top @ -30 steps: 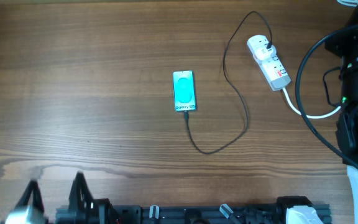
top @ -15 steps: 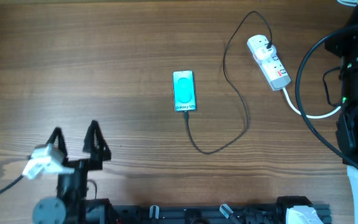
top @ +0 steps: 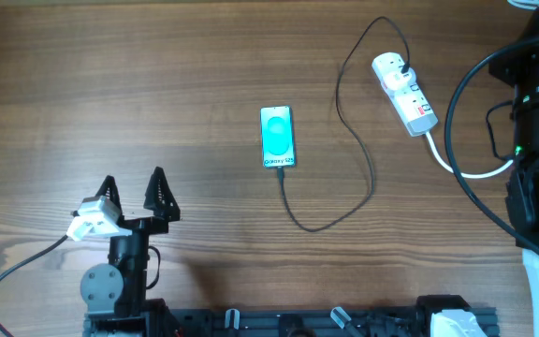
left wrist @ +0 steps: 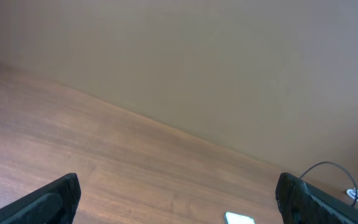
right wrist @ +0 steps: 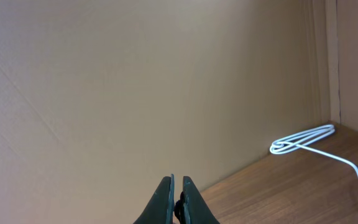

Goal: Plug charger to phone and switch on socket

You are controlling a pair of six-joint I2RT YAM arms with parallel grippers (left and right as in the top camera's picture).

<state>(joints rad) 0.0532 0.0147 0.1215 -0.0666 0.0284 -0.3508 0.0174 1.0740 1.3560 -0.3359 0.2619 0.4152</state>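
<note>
Left tool (top: 133,180) wide open, empty, well left of phone (top: 278,137). Right tool (right wrist: 178,188) pinched shut, holding nothing.

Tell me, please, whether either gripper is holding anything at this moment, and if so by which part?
Nothing is held. The left gripper stands wide open, well apart from the phone; the right gripper is shut on nothing.

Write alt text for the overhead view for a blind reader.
A teal-screened smartphone lies on a brown wooden table; a thin black cable curves from beside it toward a white power strip upper right. The open left gripper hovers lower left.
</note>
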